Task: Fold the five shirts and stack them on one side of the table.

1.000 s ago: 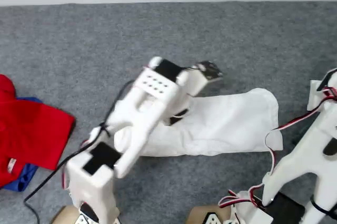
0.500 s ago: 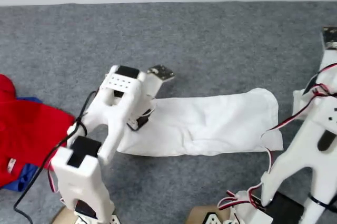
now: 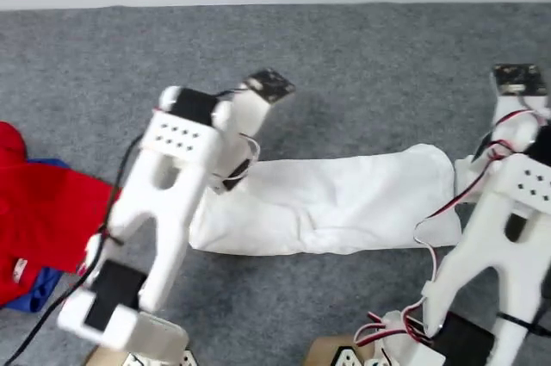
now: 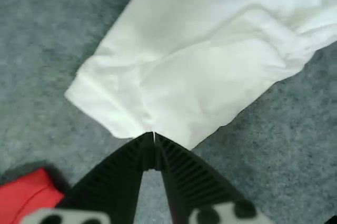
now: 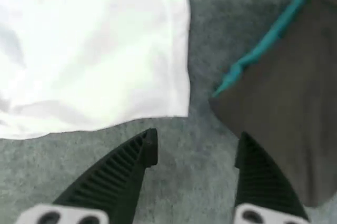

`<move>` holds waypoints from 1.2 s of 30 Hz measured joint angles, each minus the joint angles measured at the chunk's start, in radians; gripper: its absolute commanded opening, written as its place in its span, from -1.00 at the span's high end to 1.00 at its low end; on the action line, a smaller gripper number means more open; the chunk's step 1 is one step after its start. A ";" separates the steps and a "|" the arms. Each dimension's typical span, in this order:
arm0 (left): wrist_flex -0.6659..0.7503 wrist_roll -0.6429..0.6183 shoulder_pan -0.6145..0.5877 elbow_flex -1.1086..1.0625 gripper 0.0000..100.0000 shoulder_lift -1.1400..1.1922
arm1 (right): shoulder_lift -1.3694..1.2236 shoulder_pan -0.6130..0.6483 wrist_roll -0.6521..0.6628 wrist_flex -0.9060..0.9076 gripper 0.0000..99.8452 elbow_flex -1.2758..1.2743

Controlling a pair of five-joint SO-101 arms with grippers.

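At the hem of the white shirt [image 4: 200, 60] the left claw [image 4: 154, 147] is closed; the right claw [image 5: 197, 147] gapes empty over bare surface [image 5: 210, 23] alongside.

No readable text

The only marking is a small white label [image 3: 19, 269] sewn at the edge of the red shirt [image 3: 52, 211] at the table's side, seen in the high view. Whatever is printed on it is too small to make out: no word, number or sign can be read.
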State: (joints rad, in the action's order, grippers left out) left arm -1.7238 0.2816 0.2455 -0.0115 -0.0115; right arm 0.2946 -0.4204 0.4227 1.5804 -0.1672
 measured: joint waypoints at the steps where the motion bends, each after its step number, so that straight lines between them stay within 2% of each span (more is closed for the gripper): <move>1: 0.000 0.000 -0.020 -0.017 0.98 -0.028 | 0.000 0.023 0.000 -0.035 0.45 -0.032; 6: 0.000 -0.005 -0.123 -0.121 0.98 -0.158 | 0.000 0.149 0.000 -0.222 0.45 -0.201; 10: -0.003 -0.005 -0.187 -0.195 0.98 -0.236 | -0.028 0.176 -0.032 -0.333 0.36 -0.247; 16: -0.003 -0.005 -0.265 -0.265 0.98 -0.308 | -0.224 0.180 -0.100 -0.351 0.34 -0.233; 28: -0.006 -0.005 -0.275 -0.276 0.98 -0.341 | -0.618 0.180 -0.137 -0.334 0.35 -0.040; 30: -0.006 -0.005 -0.275 -0.276 0.98 -0.341 | -0.658 0.180 -0.137 -0.333 0.43 -0.017; 36: -0.006 -0.005 -0.275 -0.276 0.98 -0.341 | -0.681 0.173 -0.138 -0.318 0.99 0.034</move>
State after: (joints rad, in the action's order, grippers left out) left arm -1.7300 0.2770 -0.0292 -0.2877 -0.3521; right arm -0.3867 -0.2470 0.2846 1.2628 -0.1335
